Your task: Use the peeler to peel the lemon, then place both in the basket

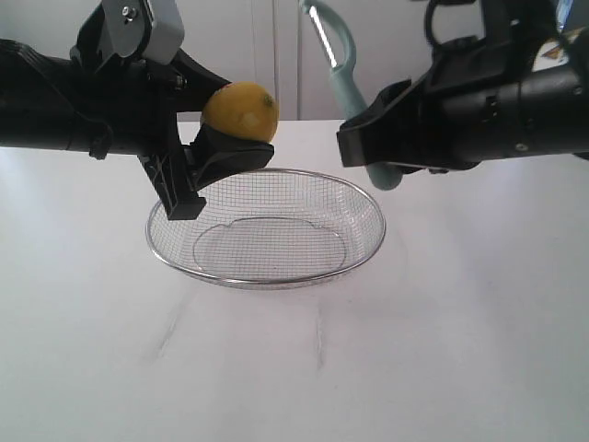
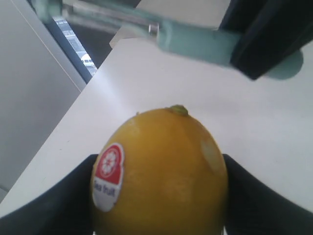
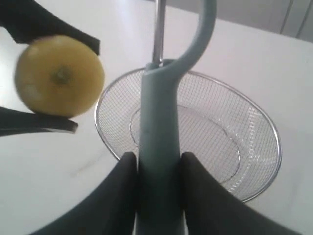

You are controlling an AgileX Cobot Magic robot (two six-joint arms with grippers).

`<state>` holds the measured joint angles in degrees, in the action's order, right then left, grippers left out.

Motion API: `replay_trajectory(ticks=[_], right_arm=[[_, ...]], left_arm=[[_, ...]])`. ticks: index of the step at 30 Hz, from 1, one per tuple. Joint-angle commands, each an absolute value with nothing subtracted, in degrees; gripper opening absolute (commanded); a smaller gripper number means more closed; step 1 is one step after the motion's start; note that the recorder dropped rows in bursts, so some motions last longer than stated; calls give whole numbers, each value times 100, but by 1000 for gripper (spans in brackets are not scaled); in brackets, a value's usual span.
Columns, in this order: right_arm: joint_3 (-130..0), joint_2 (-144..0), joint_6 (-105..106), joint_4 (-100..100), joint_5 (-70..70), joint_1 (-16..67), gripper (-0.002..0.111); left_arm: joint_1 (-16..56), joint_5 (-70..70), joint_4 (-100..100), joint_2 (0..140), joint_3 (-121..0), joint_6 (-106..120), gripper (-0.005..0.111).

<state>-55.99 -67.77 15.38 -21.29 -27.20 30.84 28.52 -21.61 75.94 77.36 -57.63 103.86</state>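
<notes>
My left gripper [image 1: 221,152] is shut on the yellow lemon [image 1: 240,111], holding it in the air above the left rim of the wire basket [image 1: 373,241]. The lemon [image 2: 161,171] shows a white-and-red sticker and sits between both dark fingers. My right gripper [image 1: 377,138] is shut on the handle of the pale teal peeler [image 1: 345,78], which points upward with its blade at the top. In the right wrist view the peeler [image 3: 159,137] stands between the fingers, the lemon [image 3: 58,76] off to one side and the basket [image 3: 264,171] behind. Lemon and peeler are apart.
The basket holds nothing and rests on a white table [image 1: 294,368]. A pale wall with cabinet panels [image 1: 276,46] runs behind the table. Both black arms hang over the table's far half.
</notes>
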Motion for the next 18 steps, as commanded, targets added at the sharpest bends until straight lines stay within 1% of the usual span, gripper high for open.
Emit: replay_trajectory(ticks=[1, 5, 11, 18], right_arm=[[-5579, -7233, 1493, -2073, -2673, 3087, 0], [-5579, -7467, 1493, -2073, -2651, 3141, 0], [-5579, -7697, 1493, -2073, -2464, 3489, 0], [-5589, -7741, 1470, -2294, -2378, 3563, 0]], left_arm=[[2883, -2214, 7728, 7662, -5769, 10374, 0], [2883, -2214, 7728, 7662, -5769, 10374, 0], [2883, -2214, 7728, 7662, -5769, 10374, 0], [2883, -2214, 7728, 7662, -5769, 10374, 0]])
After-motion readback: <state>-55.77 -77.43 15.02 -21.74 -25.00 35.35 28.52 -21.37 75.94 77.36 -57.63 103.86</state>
